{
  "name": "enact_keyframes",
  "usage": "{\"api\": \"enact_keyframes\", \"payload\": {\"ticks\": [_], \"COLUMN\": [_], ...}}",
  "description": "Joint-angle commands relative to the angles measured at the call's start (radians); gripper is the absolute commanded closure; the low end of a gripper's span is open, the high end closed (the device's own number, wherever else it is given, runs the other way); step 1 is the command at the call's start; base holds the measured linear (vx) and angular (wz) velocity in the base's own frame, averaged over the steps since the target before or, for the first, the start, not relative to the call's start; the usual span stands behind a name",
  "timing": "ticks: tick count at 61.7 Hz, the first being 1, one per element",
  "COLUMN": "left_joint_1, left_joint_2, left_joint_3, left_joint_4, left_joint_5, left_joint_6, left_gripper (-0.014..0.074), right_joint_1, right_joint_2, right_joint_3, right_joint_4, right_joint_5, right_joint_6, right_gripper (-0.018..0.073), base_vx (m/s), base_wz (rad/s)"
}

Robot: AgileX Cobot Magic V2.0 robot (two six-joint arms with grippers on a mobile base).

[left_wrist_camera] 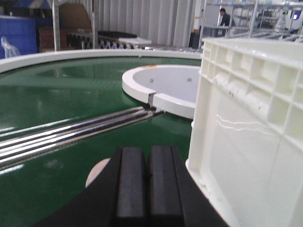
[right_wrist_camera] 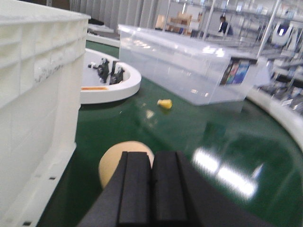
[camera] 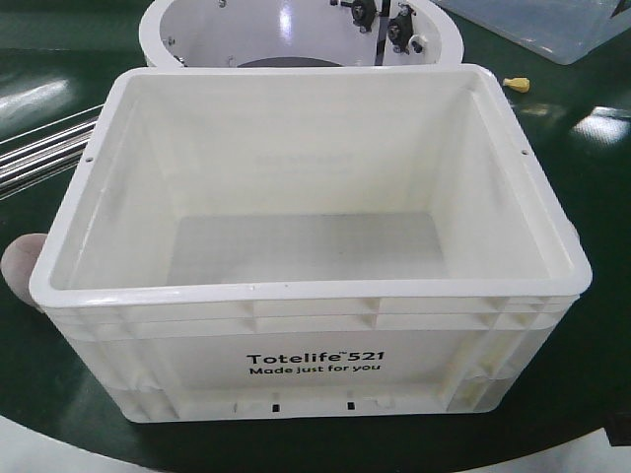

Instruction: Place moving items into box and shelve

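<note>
The white box [camera: 314, 379] printed "Totelife 521" stands open and empty in the middle of the green surface. The dusty pink ball [camera: 22, 266] lies against its left side; it also shows in the left wrist view [left_wrist_camera: 98, 172], just beyond and left of my left gripper [left_wrist_camera: 147, 156], which is shut and empty beside the box wall [left_wrist_camera: 246, 142]. The yellow-orange ball [right_wrist_camera: 116, 161] lies on the green surface right of the box wall [right_wrist_camera: 33, 94], partly hidden behind my right gripper [right_wrist_camera: 151, 161], which is shut and empty.
A round white tub [camera: 296, 30] stands behind the box. Metal rods [left_wrist_camera: 71, 135] run across the surface on the left. A clear plastic bin [right_wrist_camera: 189, 68] stands at the back right, with a small yellow piece [right_wrist_camera: 164, 103] before it.
</note>
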State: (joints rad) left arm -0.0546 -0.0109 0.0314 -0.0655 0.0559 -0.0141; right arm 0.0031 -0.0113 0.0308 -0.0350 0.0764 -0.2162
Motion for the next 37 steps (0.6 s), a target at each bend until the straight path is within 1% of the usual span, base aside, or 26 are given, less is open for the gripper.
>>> {"api": "enact_keyframes", "payload": {"ticks": [1, 14, 20, 23, 30, 37], "left_joint_1": [0.001, 0.001, 0.001, 0.001, 0.001, 0.001], "left_joint_2": [-0.015, -0.015, -0.015, -0.015, -0.007, 0.065], "left_joint_3": [0.014, 0.0, -0.056, -0.105, -0.252, -0.468], "left_joint_4": [-0.001, -0.001, -0.001, -0.001, 0.001, 0.017], "left_joint_5": [-0.123, -0.2, -0.229, -0.238, -0.252, -0.28], "left_joint_6": [0.001, 0.001, 0.001, 0.001, 0.014, 0.095], "left_gripper": [0.0603, 0.0603, 0.0603, 0.0603, 0.0603, 0.0603], "right_joint_1": [-0.006, -0.006, -0.006, -0.006, -0.006, -0.006], "right_joint_2": [-0.014, -0.014, -0.014, -0.014, 0.009, 0.115], "right_joint_3": [0.003, 0.001, -0.037, -0.093, -0.264, -0.489], "right_joint_4": [-0.015, -0.004, 0.051, 0.07, 0.071, 0.071], "right_joint_5": [-0.146, -0.291, -0.36, -0.348, -0.26, -0.172], "right_joint_6": [-0.031, -0.023, 0.072, 0.104, 0.098, 0.098], "right_gripper": [0.0568, 0.0568, 0.0568, 0.0568, 0.0568, 0.0568], "base_vx": [0.0, 0.0, 0.0, 0.0, 0.0, 0.0], "base_wz": [0.0, 0.0, 0.0, 0.0, 0.0, 0.0]}}
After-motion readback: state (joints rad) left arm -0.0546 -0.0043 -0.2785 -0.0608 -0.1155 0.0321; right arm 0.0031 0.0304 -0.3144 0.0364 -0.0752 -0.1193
